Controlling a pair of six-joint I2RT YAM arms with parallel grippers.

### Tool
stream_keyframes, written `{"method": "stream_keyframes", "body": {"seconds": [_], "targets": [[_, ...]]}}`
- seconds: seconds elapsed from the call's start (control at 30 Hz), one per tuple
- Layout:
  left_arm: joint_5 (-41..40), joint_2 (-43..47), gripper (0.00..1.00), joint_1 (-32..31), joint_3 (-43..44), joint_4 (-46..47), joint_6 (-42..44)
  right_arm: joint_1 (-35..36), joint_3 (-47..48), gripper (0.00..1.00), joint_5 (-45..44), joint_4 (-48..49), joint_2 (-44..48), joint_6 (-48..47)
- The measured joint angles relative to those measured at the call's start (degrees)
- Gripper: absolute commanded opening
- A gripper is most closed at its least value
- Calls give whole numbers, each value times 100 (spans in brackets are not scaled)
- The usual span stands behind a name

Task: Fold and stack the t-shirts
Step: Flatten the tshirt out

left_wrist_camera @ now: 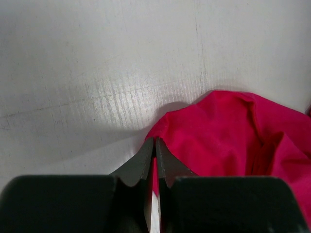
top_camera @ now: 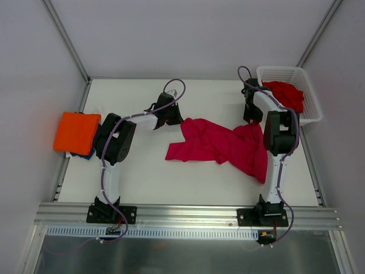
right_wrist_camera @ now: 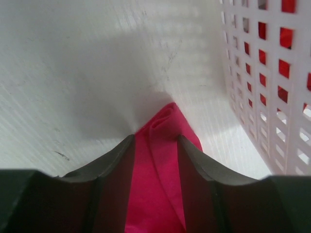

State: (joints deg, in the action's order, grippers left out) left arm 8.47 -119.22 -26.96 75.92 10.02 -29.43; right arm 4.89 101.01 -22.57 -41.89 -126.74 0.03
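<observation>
A crimson-pink t-shirt [top_camera: 222, 145] lies crumpled across the middle of the table. My left gripper [top_camera: 174, 117] is at its far left corner. In the left wrist view that gripper [left_wrist_camera: 155, 141] is shut, with a thin edge of the pink cloth [left_wrist_camera: 228, 131] pinched between its fingers. My right gripper [top_camera: 251, 117] is at the shirt's far right corner, beside the basket. In the right wrist view its jaws [right_wrist_camera: 155, 138] stand apart, and a folded ridge of the pink cloth [right_wrist_camera: 167, 121] lies between them on the table.
A white lattice basket [top_camera: 311, 91] at the back right holds a red t-shirt [top_camera: 285, 94]; its wall [right_wrist_camera: 272, 73] is close to my right gripper. At the left edge a folded orange t-shirt [top_camera: 77, 131] lies on a dark blue one [top_camera: 85, 154].
</observation>
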Motion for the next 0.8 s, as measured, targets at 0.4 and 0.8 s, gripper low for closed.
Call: {"method": "stream_keyframes", "body": {"seconds": [0.4, 0.8], "targets": [[-9, 0, 0, 0, 0, -2, 7, -138, 98, 0, 33, 4, -59, -120], [-730, 352, 0, 0, -76, -409, 227, -85, -350, 1, 35, 129, 468, -195]]}}
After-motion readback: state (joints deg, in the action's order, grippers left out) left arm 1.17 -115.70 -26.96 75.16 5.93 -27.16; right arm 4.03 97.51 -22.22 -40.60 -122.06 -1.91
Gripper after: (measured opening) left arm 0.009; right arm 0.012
